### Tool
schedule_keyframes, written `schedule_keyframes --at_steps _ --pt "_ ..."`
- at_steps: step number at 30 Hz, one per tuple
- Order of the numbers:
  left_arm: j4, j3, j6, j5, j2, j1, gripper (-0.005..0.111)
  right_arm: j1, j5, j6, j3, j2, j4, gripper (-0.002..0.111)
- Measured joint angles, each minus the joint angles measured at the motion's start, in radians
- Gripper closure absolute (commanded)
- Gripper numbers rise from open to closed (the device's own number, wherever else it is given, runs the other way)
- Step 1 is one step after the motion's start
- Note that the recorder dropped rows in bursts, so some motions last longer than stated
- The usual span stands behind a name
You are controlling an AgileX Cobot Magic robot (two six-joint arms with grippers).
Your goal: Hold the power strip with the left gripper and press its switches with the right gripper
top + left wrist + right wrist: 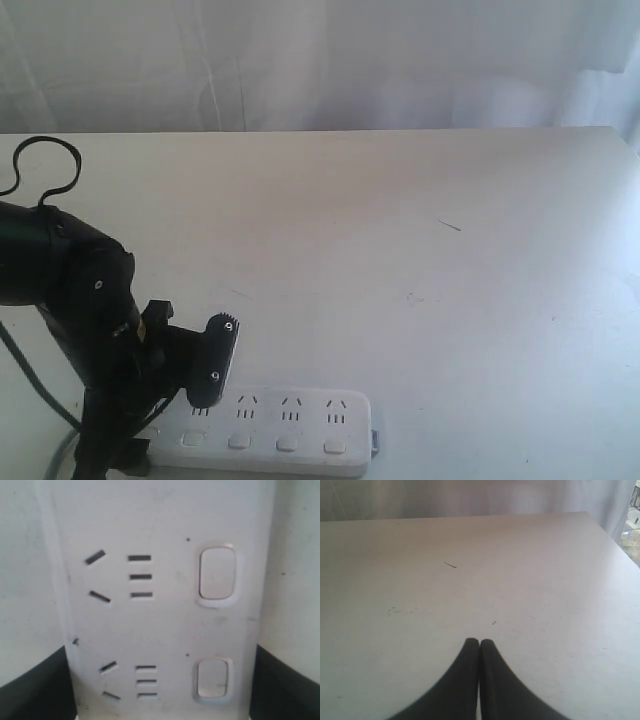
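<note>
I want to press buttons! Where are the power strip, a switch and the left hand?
power strip (300,425), exterior view, its white top.
switch (217,573), left wrist view, upper button's centre.
left hand (160,685), left wrist view, midway between its fingers.

The left claw (175,395) hides the power strip's (290,432) left end.

I see the power strip (290,432) as smooth white plastic with a faint sheen, its switches (216,573) the same. The bench (420,250) is matt off-white and lightly scuffed. The jaws of the right gripper (479,643) look matt black and rubbery, and the curtain (300,60) behind is thin white cloth.
</note>
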Motion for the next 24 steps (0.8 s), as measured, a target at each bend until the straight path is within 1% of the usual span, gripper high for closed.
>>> schedule_keyframes --at_steps 8,11,13,16,19,24 --pt "-0.002 0.001 -0.006 -0.019 0.000 0.000 0.106 0.000 0.000 0.000 0.000 0.000 0.000 0.108" --pt "-0.009 -0.001 -0.040 -0.098 -0.006 0.000 0.107 0.000 0.000 0.000 0.000 0.000 0.000 0.108" --pt "-0.019 -0.022 -0.056 -0.174 -0.004 0.000 0.107 0.000 0.000 0.000 0.000 0.000 0.000 0.108" --pt "-0.021 -0.065 -0.066 -0.232 0.021 0.002 0.107 0.000 0.000 0.000 0.000 0.000 0.000 0.108" --pt "-0.021 -0.121 -0.066 -0.227 0.039 0.017 0.107 0.000 0.000 0.000 0.000 0.000 0.000 0.108" --pt "-0.018 -0.226 -0.013 -0.136 0.039 0.072 0.107 0.000 0.000 0.000 0.000 0.000 0.000 0.108"
